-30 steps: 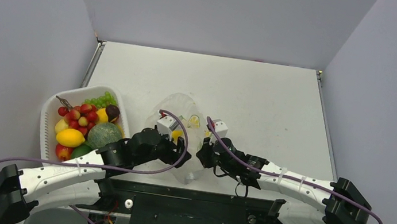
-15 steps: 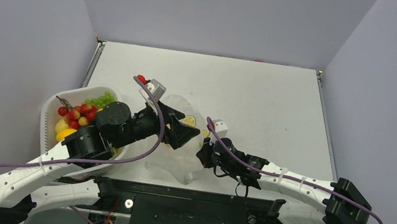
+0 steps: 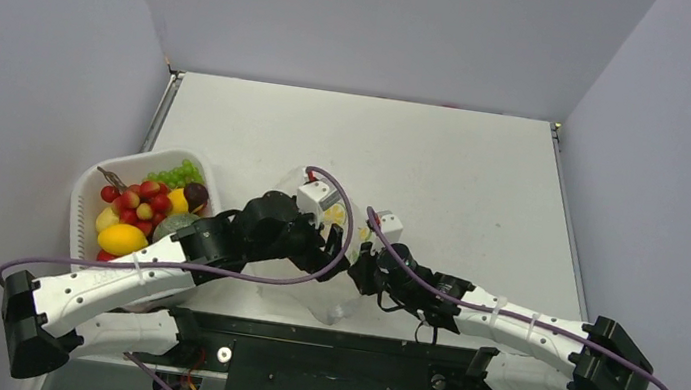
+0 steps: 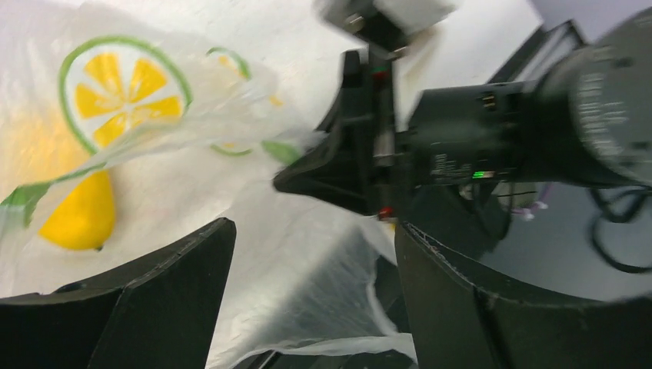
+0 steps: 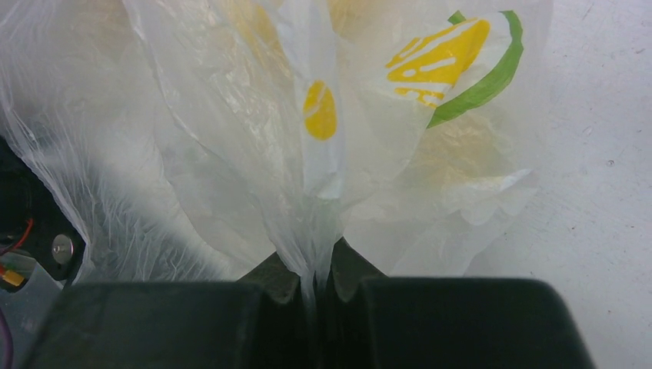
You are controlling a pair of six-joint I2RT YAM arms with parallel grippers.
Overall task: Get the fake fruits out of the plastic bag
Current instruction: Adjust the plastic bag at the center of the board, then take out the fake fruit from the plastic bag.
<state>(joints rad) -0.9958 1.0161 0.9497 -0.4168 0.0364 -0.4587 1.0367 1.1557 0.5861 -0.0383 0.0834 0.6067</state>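
The plastic bag [image 3: 333,299] is clear film with lemon-slice prints and lies crumpled between my two grippers. My right gripper [image 3: 360,261] is shut on a bunched fold of the bag [image 5: 254,154]; in the right wrist view the film is pinched between its jaws [image 5: 315,273]. My left gripper [image 3: 335,256] is open, and its jaws [image 4: 314,231] are above loose bag film without gripping it. A yellow fake fruit [image 4: 81,219] shows through the film to the left of the left gripper. The right gripper [image 4: 346,169] sits just to the right of the left one.
A white oval basket [image 3: 84,196] at the left holds several fake fruits, red, yellow and green. The left arm's elbow lies close to the basket's front left corner. The table's dark front edge [image 3: 342,341] runs just below the bag.
The left arm rose and swung back toward the basket half a second ago. It has come back over the bag beside the right gripper. The right gripper kept its hold.
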